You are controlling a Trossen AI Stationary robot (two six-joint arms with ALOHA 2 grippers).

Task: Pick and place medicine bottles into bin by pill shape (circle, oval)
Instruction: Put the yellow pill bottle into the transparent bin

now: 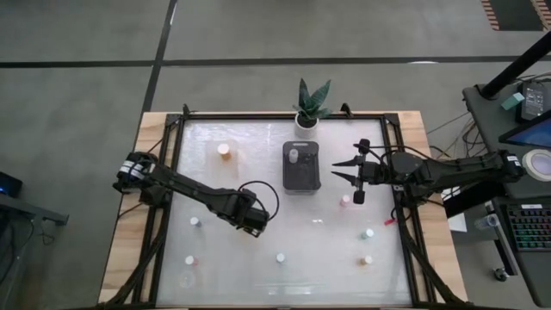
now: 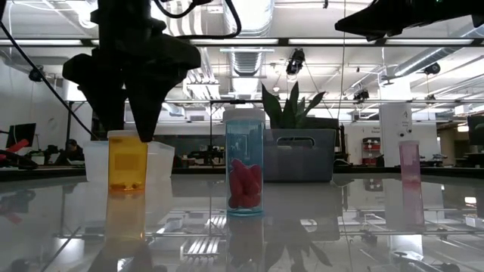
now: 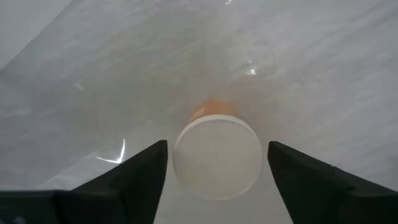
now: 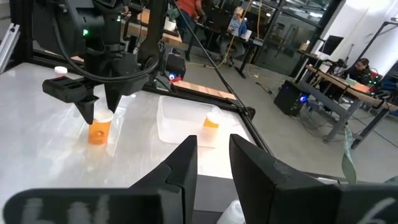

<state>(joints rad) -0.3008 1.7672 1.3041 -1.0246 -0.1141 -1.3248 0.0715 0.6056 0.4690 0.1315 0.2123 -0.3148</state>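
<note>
An orange bottle with a white cap (image 3: 216,163) stands upright on the table; it also shows in the low view (image 2: 127,162). My left gripper (image 3: 217,149) is open above it, pointing down, one finger on each side of the cap with a gap at both sides. In the high view my left gripper (image 1: 256,224) hides the bottle. My right gripper (image 1: 342,170) is open and empty, right of the dark bin (image 1: 301,167), which holds a white-capped bottle (image 1: 294,156). Several other small bottles stand about the table, such as the one at the near middle (image 1: 281,257).
An orange bottle (image 1: 224,151) sits in a clear bin (image 4: 186,124) at the far left. A bottle with red pills (image 2: 244,177) and a pinkish one (image 2: 409,177) stand nearby. A potted plant (image 1: 310,105) stands at the far edge. A black frame (image 1: 400,172) borders the table.
</note>
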